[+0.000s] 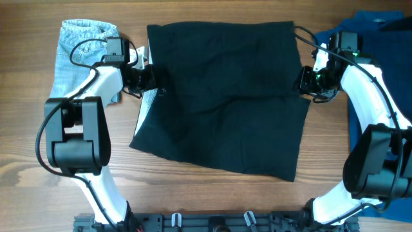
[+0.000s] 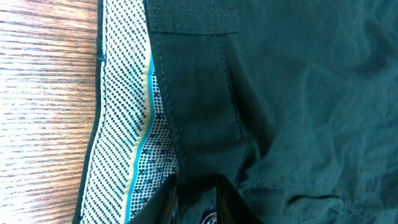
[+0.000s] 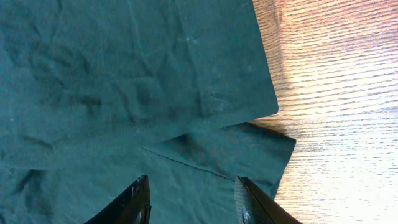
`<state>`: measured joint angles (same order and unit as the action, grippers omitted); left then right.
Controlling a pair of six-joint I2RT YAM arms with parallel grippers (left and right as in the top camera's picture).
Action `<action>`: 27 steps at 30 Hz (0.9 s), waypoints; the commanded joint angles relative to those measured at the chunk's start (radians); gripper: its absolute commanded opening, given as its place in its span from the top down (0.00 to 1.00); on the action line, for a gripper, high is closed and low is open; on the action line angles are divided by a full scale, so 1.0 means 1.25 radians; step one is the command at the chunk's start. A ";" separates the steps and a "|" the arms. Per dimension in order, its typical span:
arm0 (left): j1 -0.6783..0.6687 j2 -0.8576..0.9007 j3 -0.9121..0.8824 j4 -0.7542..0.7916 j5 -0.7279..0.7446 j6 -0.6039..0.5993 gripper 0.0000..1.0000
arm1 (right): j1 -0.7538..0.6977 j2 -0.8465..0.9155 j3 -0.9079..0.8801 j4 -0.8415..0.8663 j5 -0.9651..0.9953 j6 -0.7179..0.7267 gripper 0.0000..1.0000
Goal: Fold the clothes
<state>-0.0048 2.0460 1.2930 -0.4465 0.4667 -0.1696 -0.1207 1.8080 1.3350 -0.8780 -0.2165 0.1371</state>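
Overhead, the black shorts (image 1: 225, 96) lie spread across the middle of the table (image 1: 193, 193), wide and fairly flat. A faint edge runs across them from side to side. The right wrist view shows why: an upper layer of black fabric ends in a corner, and a lower layer pokes out just past it. That suggests one fold has been laid, though the two layers are not squared up.

The left gripper (image 1: 153, 80) sits at the shorts' left edge, by the waistband, where the whitish dotted lining (image 2: 124, 124) is turned outward. In the left wrist view its fingers (image 2: 227, 199) stand close together with dark cloth around them. I cannot tell whether they pinch the fabric or only rest on it. The right gripper (image 1: 302, 80) is at the opposite edge, and its fingers (image 3: 134, 199) are plainly apart over the cloth, holding nothing.

By my reading the task is early. The shorts probably need at least one more fold to make a compact bundle, and the exposed lining and uneven corner want tidying. The light-blue denim (image 1: 80, 48) at the far left and the dark blue garment (image 1: 380, 29) at the far right lie rumpled at the table's edges and look unfolded.
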 commanded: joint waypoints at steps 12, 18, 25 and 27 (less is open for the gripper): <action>-0.004 0.016 -0.011 0.002 0.021 0.004 0.68 | 0.000 -0.009 -0.005 0.003 0.005 -0.005 0.55; -0.004 0.039 -0.013 0.002 0.021 0.004 0.66 | 0.000 -0.009 -0.005 0.005 0.005 -0.005 0.56; -0.003 0.043 -0.012 0.015 0.077 0.004 0.73 | 0.000 -0.009 -0.005 0.006 0.005 -0.005 0.56; -0.003 0.042 -0.012 0.017 0.081 0.005 0.80 | 0.000 -0.009 -0.005 0.006 0.005 -0.005 0.56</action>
<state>-0.0048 2.0762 1.2930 -0.4278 0.5232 -0.1692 -0.1207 1.8080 1.3350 -0.8745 -0.2161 0.1371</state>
